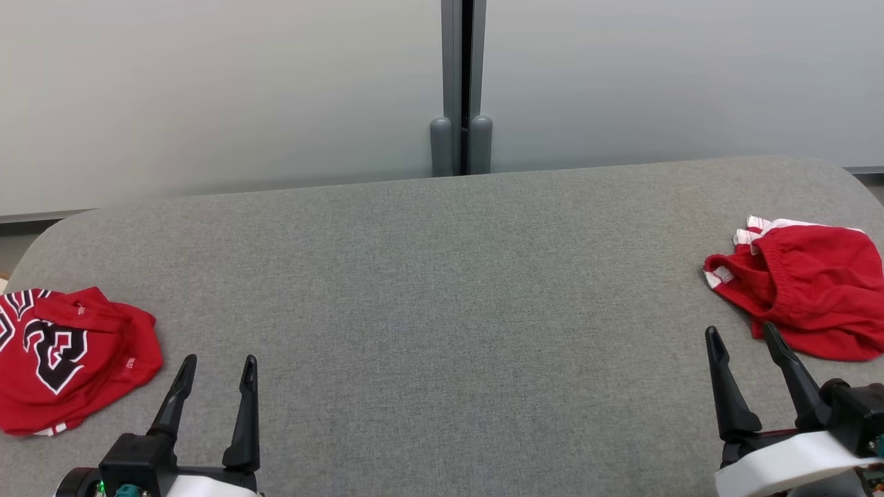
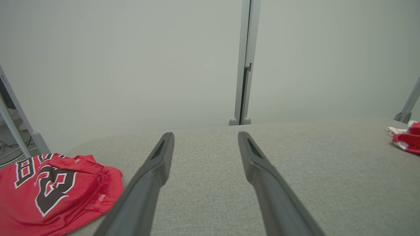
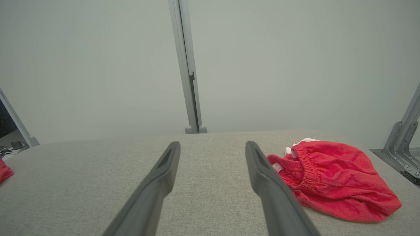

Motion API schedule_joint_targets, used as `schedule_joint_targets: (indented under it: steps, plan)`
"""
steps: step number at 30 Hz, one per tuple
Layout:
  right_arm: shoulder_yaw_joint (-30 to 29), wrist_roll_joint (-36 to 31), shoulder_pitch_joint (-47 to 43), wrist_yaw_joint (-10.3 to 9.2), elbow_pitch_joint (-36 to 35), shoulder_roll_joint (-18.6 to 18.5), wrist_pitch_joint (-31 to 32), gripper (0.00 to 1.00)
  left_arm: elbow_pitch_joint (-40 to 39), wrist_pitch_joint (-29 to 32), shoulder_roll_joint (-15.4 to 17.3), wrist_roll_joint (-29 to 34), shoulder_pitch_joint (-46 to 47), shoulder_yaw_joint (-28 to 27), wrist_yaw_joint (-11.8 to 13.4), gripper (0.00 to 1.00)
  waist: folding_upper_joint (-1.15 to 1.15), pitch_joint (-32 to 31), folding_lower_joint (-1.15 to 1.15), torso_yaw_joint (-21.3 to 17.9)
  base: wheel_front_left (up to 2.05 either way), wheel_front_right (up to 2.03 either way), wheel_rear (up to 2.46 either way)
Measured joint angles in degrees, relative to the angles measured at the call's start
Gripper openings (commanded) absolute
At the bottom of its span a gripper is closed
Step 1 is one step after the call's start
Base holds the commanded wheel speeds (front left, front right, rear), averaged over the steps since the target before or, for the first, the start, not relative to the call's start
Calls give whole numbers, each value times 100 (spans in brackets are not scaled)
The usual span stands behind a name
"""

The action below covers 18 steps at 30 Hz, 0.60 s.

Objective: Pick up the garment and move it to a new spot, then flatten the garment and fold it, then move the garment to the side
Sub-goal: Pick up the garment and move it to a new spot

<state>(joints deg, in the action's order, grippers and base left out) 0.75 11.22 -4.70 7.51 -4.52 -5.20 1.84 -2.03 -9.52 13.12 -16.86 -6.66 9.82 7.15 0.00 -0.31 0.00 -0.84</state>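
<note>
A crumpled red garment with an elastic waistband and white trim (image 1: 808, 290) lies at the table's right edge; the right wrist view has it (image 3: 331, 177) just right of my fingers. My right gripper (image 1: 742, 337) stands open beside it, the right fingertip close to the cloth's near edge. A second red garment, a jersey with black and white lettering (image 1: 62, 355), lies bunched at the left edge, seen also in the left wrist view (image 2: 52, 190). My left gripper (image 1: 219, 364) is open, to the right of the jersey and apart from it. Both grippers hold nothing.
The grey fabric-covered table (image 1: 442, 304) has rounded far corners and a wide bare middle between the two garments. Behind it stand pale wall panels with a grey vertical post (image 1: 461, 90). A metal bracket (image 3: 402, 144) shows past the table's right end.
</note>
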Motion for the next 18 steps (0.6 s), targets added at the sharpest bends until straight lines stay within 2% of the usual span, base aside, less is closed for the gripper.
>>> schedule_joint_targets:
  steps: [12, 18]
  plan:
    - [-21, -12, 5, 0, 8, -3, -5, 100, 13, -11, 7, -30, 22, 54, 18, 100, 0, -2, 0, 49, 0, 0, 0]
    - [-105, -35, -1, -1, -97, -8, 21, 100, 49, -38, -27, -56, 280, 131, -11, 100, 0, 76, 0, 277, 0, 0, 0]
